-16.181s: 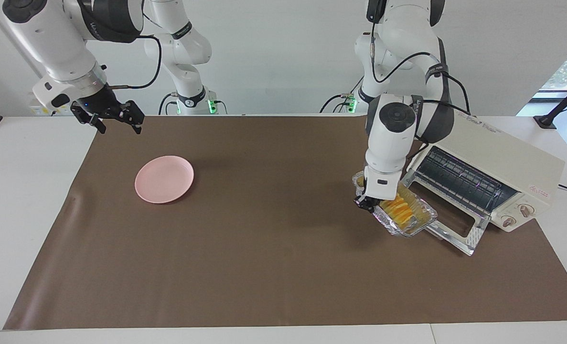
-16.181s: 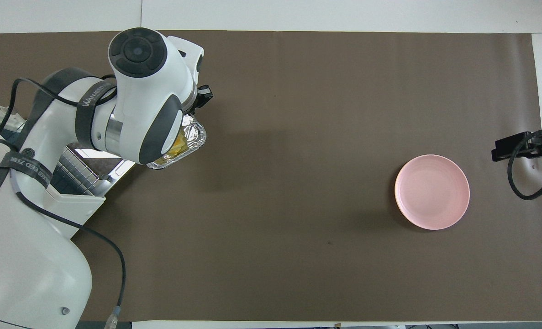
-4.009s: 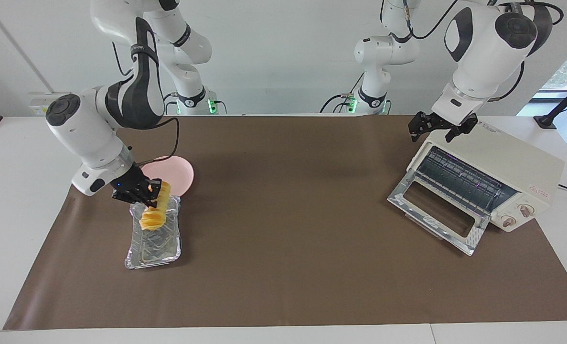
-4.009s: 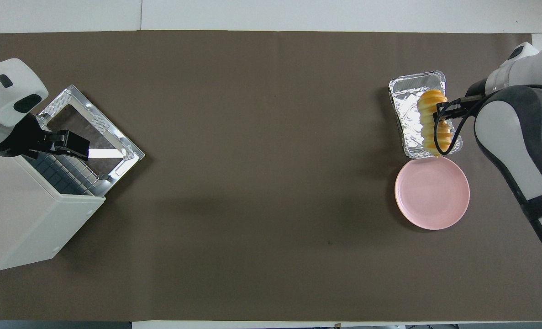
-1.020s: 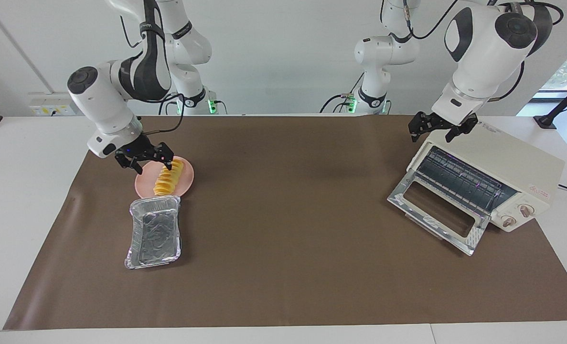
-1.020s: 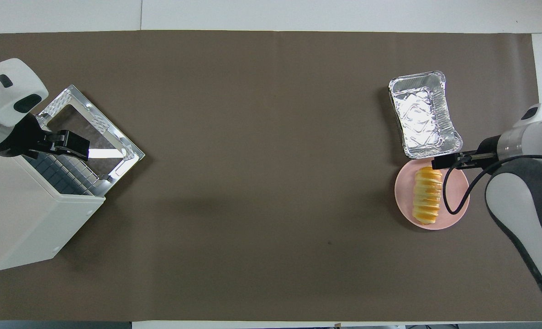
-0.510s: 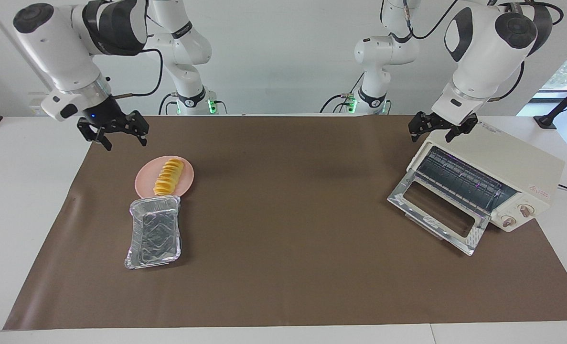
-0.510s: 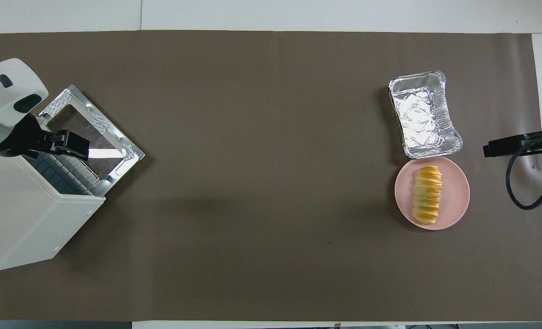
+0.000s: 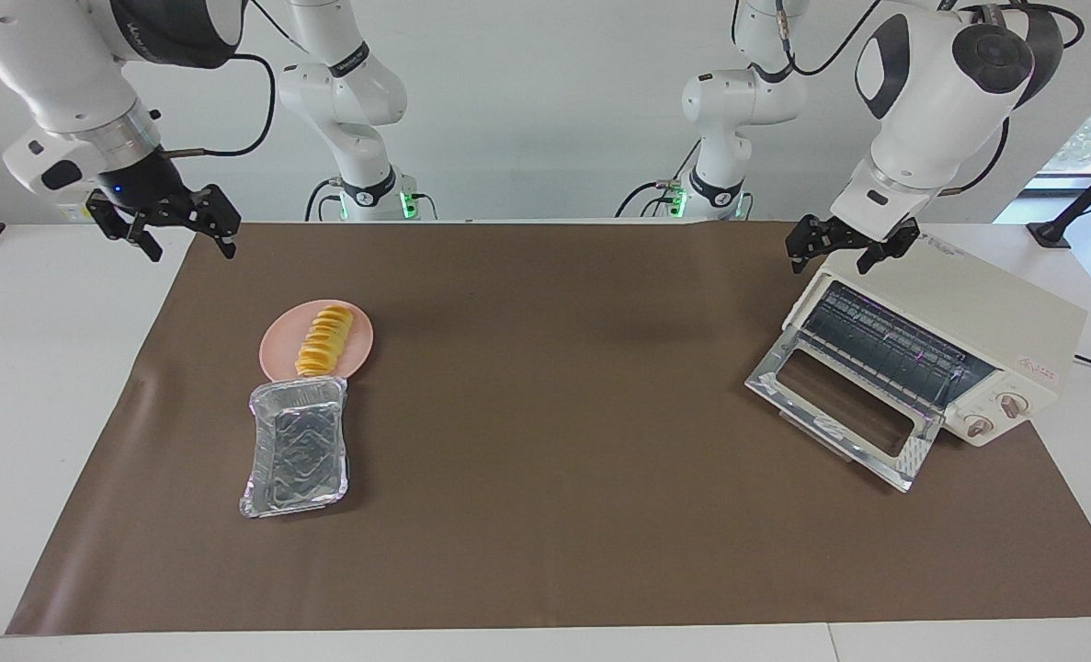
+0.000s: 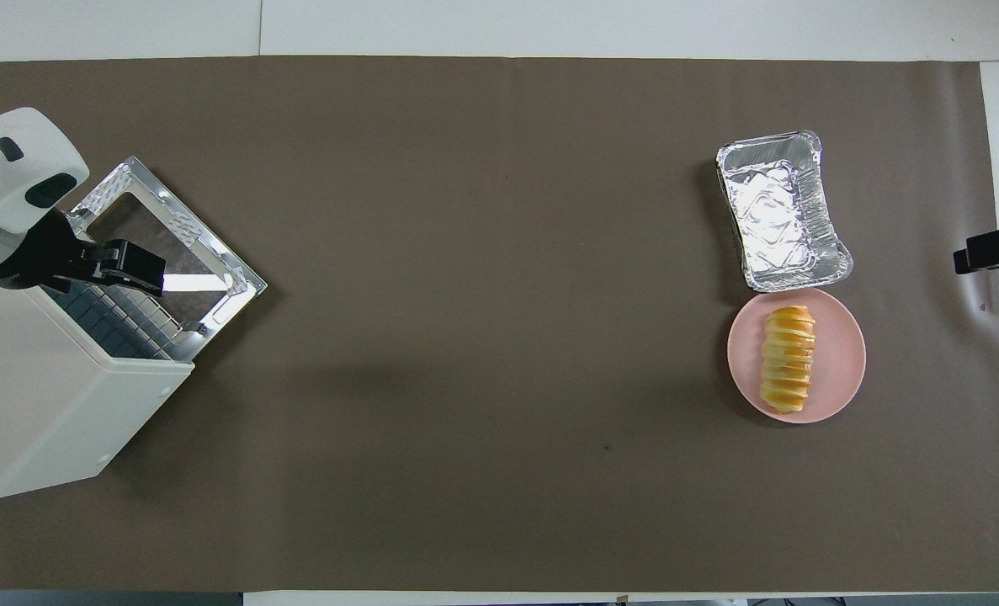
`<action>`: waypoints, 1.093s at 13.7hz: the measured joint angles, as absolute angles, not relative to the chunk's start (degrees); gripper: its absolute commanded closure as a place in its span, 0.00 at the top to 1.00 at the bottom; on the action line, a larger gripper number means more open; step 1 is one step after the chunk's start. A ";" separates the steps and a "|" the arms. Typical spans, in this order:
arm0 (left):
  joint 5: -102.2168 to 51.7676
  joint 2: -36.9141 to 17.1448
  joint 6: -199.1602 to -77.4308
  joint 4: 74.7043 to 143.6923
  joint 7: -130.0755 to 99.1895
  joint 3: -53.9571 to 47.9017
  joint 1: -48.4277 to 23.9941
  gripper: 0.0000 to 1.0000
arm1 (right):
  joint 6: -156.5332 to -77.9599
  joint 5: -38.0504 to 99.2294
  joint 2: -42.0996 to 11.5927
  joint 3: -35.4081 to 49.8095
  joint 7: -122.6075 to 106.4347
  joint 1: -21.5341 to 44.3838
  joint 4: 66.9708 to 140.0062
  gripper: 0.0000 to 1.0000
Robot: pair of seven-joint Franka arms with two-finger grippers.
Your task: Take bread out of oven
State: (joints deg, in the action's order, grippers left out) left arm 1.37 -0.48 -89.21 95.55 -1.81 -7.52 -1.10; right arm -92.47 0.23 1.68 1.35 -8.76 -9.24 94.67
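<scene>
The bread (image 9: 325, 341) lies flat on the pink plate (image 9: 356, 358), out of the oven (image 9: 940, 348) and well apart from it. The plate sits on the brown mat (image 9: 545, 515) toward the right arm's end of the table. The foil tray (image 9: 295, 450) stands empty, touching the plate's rim on the side farther from the robots.

The right gripper (image 9: 187, 241) hangs in the air over the mat's edge, at the right arm's end of the table, farther from the robots than the plate. Its jaws are spread and hold nothing.

The oven stands at the left arm's end of the table, well apart from the plate. Its glass door (image 9: 841, 416) is dropped open and the wire rack (image 9: 885, 348) is bare.

The left gripper (image 9: 832, 253) waits over the oven's top corner. Its jaws are spread and hold nothing.
</scene>
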 measured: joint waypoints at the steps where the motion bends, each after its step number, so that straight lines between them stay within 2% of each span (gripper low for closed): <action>1: 1.37 -0.48 -89.21 95.55 -1.81 -7.52 -1.10 1.00 | -92.58 0.21 1.32 1.35 -8.74 -9.39 94.86 1.00; 15: 1.37 -0.48 -89.21 95.55 -1.81 -7.52 -1.10 1.00 | -90.02 0.16 1.55 1.49 -8.45 -9.38 95.90 1.00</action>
State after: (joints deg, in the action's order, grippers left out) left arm 1.37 -0.48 -89.21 95.55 -1.81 -7.52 -1.10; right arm -90.02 0.16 1.55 1.49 -8.45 -9.38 95.90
